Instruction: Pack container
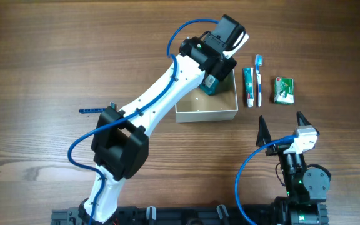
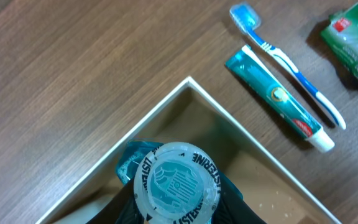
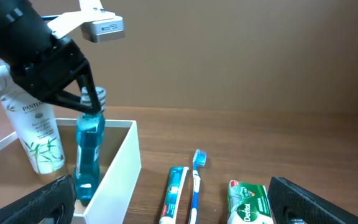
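The container (image 1: 192, 111), a white-walled box with a tan inside, stands mid-table. My left gripper (image 1: 214, 74) is shut on a teal Listerine mouthwash bottle (image 2: 176, 182) and holds it upright inside the container's far right corner (image 2: 190, 84). In the right wrist view the mouthwash bottle (image 3: 89, 149) stands in the container (image 3: 122, 167) next to a white Pantene bottle (image 3: 35, 127). My right gripper (image 1: 282, 125) is open and empty, near the front edge, apart from everything.
To the right of the container lie a toothpaste tube (image 1: 249, 87), a blue toothbrush (image 1: 259, 78) and a green Dettol packet (image 1: 284, 89), side by side on the wooden table. They also show in the right wrist view: tube (image 3: 174, 196), brush (image 3: 196, 180), packet (image 3: 248, 202).
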Robot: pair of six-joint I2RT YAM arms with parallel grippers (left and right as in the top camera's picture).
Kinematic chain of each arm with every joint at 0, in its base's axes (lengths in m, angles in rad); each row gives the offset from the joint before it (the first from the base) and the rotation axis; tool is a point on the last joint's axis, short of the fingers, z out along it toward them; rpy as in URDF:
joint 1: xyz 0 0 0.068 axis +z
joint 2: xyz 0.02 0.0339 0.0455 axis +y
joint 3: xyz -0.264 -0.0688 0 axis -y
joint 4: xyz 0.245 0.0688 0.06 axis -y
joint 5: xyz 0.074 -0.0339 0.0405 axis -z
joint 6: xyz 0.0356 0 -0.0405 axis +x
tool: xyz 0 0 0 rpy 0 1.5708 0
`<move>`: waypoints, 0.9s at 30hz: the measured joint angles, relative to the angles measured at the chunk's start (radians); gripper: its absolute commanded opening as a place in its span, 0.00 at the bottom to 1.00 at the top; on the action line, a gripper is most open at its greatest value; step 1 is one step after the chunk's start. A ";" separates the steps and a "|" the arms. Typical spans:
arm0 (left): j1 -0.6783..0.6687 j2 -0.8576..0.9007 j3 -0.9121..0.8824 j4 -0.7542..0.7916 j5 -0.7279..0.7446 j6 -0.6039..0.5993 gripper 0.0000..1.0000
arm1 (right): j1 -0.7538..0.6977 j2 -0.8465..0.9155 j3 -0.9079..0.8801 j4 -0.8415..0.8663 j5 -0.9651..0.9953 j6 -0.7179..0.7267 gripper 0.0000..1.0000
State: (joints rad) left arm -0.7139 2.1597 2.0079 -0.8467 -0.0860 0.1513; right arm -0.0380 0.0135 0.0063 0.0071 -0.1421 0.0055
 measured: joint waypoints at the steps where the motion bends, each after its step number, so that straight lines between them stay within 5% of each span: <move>1: 0.000 0.000 0.000 -0.003 0.000 0.000 0.31 | 0.000 0.000 0.000 0.000 0.000 0.000 1.00; 27: 0.066 -0.045 0.000 -0.051 -0.002 -0.005 0.37 | 0.000 0.000 0.000 0.000 0.000 0.000 1.00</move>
State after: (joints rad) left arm -0.6476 2.1147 2.0079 -0.8982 -0.0883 0.1463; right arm -0.0380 0.0135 0.0063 0.0071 -0.1421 0.0055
